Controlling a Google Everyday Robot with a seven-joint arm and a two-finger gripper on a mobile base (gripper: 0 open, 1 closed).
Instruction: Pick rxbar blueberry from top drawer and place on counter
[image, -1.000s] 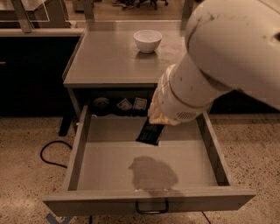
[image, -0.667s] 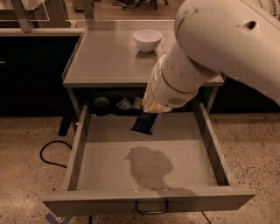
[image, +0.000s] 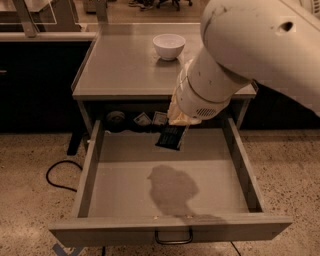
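Note:
The top drawer (image: 88, 172) is pulled fully open below the counter (image: 125, 67). My gripper (image: 178, 121) sits at the end of the large white arm, over the back of the drawer and just under the counter's front edge. It is shut on the rxbar blueberry (image: 170, 136), a dark blue bar that hangs down from it, lifted off the drawer floor. The arm's shadow falls on the middle of the drawer floor. The wrist hides most of the fingers.
A white bowl (image: 168, 45) stands near the back of the counter. Small pale packets (image: 143, 119) and a dark round holder (image: 115, 120) sit at the drawer's back. A black cable (image: 54, 175) lies on the floor at the left. The drawer handle (image: 173, 239) faces the camera.
The arm has carried the bar back toward the counter's front edge. Its shadow on the drawer floor has shifted with it.

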